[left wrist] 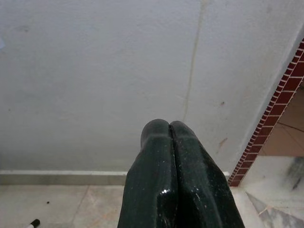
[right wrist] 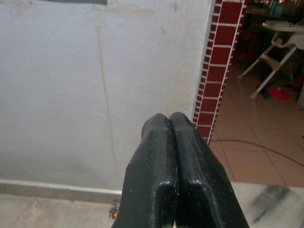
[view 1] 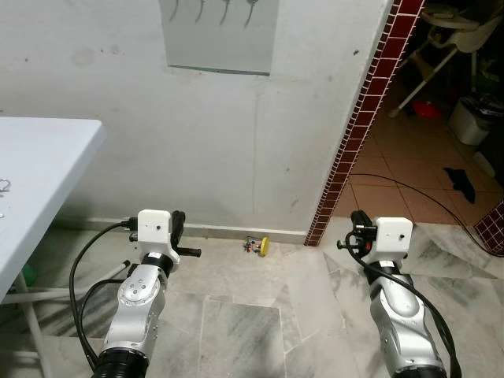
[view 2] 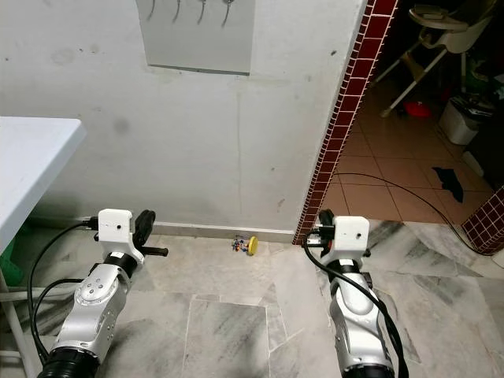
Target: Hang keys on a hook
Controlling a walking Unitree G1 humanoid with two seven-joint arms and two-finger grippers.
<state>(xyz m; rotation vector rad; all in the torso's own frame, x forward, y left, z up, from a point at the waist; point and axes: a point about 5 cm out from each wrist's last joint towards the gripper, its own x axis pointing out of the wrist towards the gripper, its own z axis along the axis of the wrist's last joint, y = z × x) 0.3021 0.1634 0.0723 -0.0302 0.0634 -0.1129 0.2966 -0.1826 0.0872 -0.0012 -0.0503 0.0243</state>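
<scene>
A bunch of keys with a yellow tag (view 1: pixel 258 246) lies on the marble floor against the white wall, between my two arms and farther ahead. High on the wall hangs a grey board (view 1: pixel 220 39) with several metal hooks (view 1: pixel 224 9) along its top. My left gripper (left wrist: pixel 169 127) is shut with nothing in it and points at the wall. It is held low at the left (view 1: pixel 179 227). My right gripper (right wrist: pixel 168 119) is also shut and empty, low at the right (view 1: pixel 358 230). The keys (right wrist: pixel 114 209) show small beside its fingers.
A white table (view 1: pixel 39 150) stands at the left with a small metal thing (view 1: pixel 4 187) on it. A red-tiled wall edge (view 1: pixel 370 102) borders a doorway on the right. Beyond it are a high chair (view 1: pixel 457 31), a bin (view 1: pixel 472 118) and a black cable (view 1: pixel 417 193).
</scene>
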